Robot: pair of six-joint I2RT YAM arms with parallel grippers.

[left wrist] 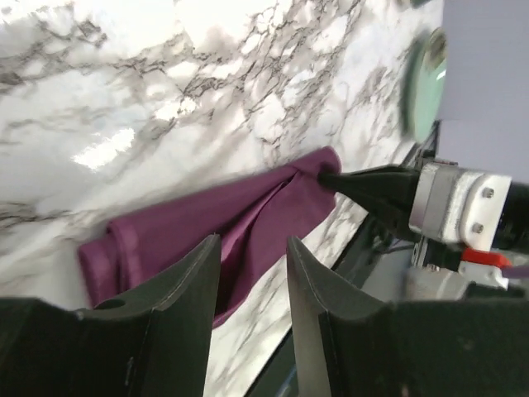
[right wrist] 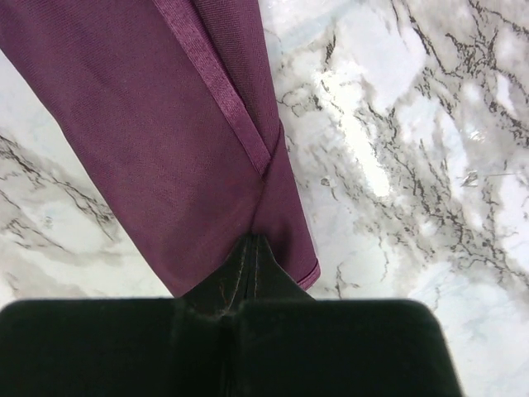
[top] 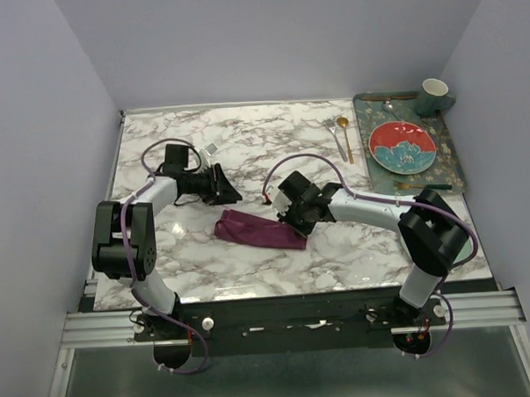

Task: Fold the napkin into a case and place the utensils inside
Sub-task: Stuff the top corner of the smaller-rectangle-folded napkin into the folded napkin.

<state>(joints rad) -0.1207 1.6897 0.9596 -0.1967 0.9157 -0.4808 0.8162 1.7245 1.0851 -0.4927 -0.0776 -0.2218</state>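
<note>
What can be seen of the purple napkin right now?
The napkin is plum-purple, satin-like cloth with a stitched hem band, folded into a long, narrow, creased strip. It lies flat on the marble table, slanting in front of the two arms. The right claw is shut on its right end, pinching the cloth where the folds meet. The left claw hangs over the other end with jaws parted, not gripping it. Nothing rests on it.

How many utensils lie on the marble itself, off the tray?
2: a silver fork and a gold spoon, side by side just left of the tray; others could lie hidden from view.
</note>
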